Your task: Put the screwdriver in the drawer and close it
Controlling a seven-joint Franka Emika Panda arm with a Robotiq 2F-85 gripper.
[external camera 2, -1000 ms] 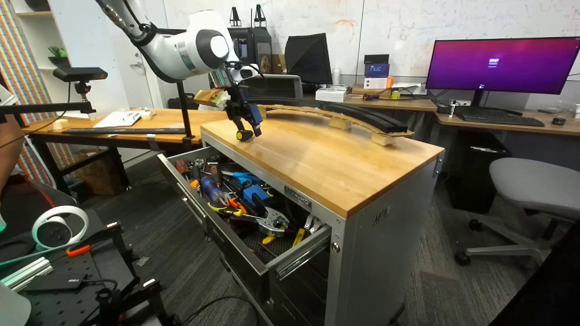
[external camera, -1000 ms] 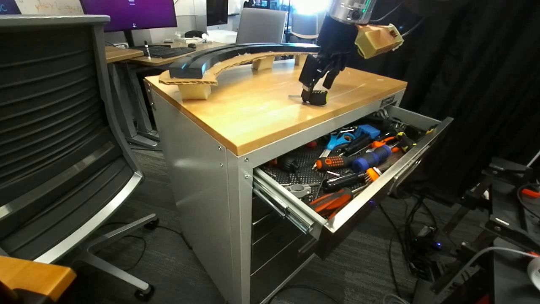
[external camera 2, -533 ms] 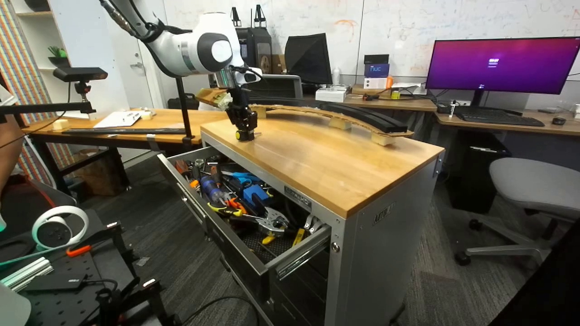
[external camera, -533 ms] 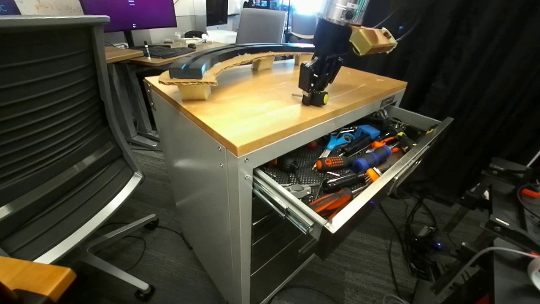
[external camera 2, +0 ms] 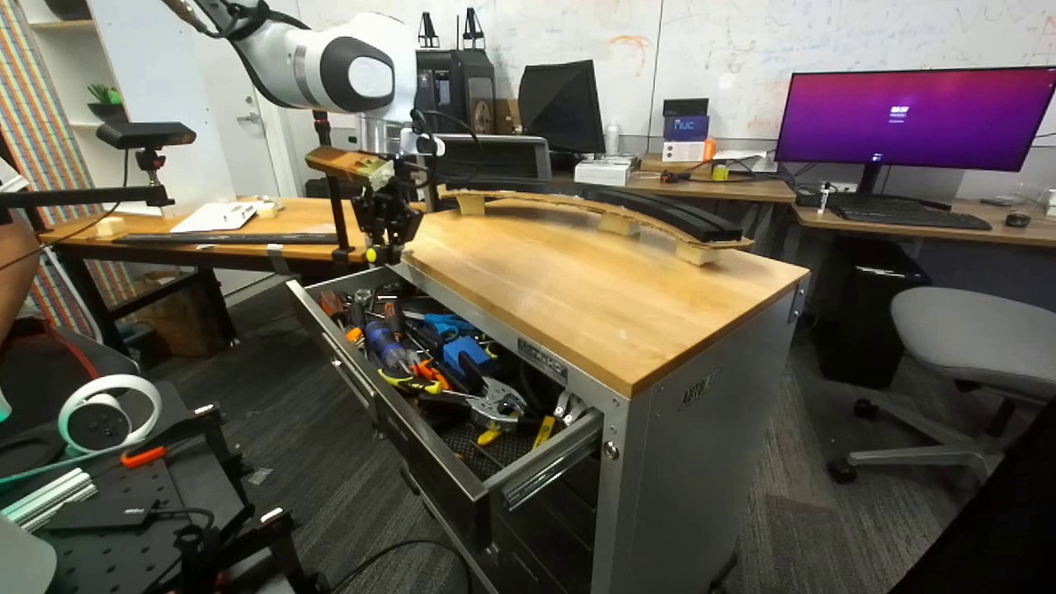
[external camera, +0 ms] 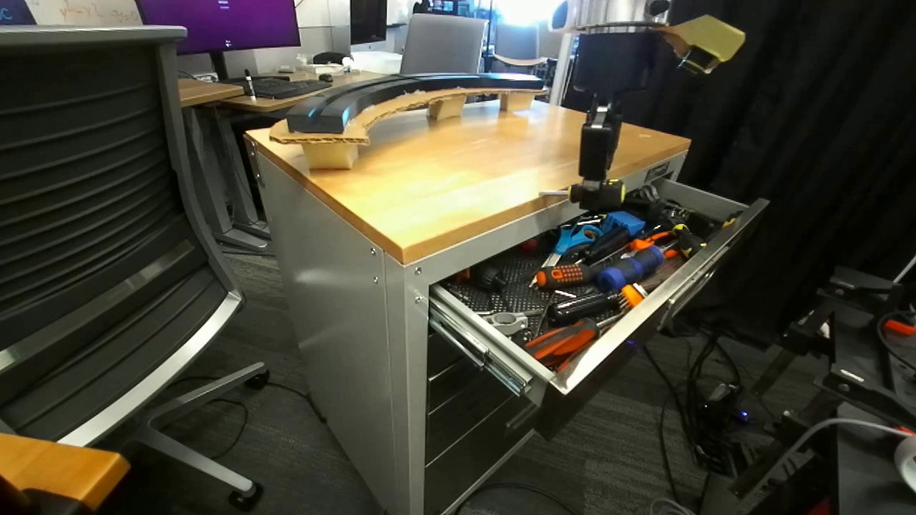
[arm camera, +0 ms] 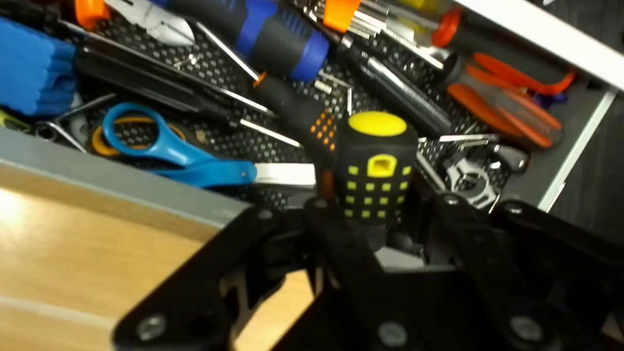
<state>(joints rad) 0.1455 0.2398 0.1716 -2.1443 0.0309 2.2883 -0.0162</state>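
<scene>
The stubby screwdriver [external camera: 614,193], black with a yellow end and yellow squares on its handle, hangs in my gripper [external camera: 592,194]. My fingers are shut on the handle, and the thin metal shaft points back towards the benchtop. In the wrist view the handle [arm camera: 378,161] sticks out between the fingers; the fingertips themselves are mostly hidden. Below it the drawer [external camera: 644,309] stands pulled out, with a dark front and silver rim. Both exterior views put the gripper [external camera 2: 386,247] just past the benchtop's edge, above the drawer's rear part.
Tools fill much of the drawer: blue scissors [arm camera: 180,156], a blue-and-black handle [arm camera: 273,39], orange-handled pliers [arm camera: 512,97] and others. The wooden benchtop [external camera: 458,186] edge lies right beside the gripper. A curved black piece on cardboard [external camera: 408,100] stands on the benchtop.
A second ago the gripper stood open at the screwdriver on the benchtop. It shut on the handle, lifted it, and moved it off the bench over the drawer. The drawer has not moved.
</scene>
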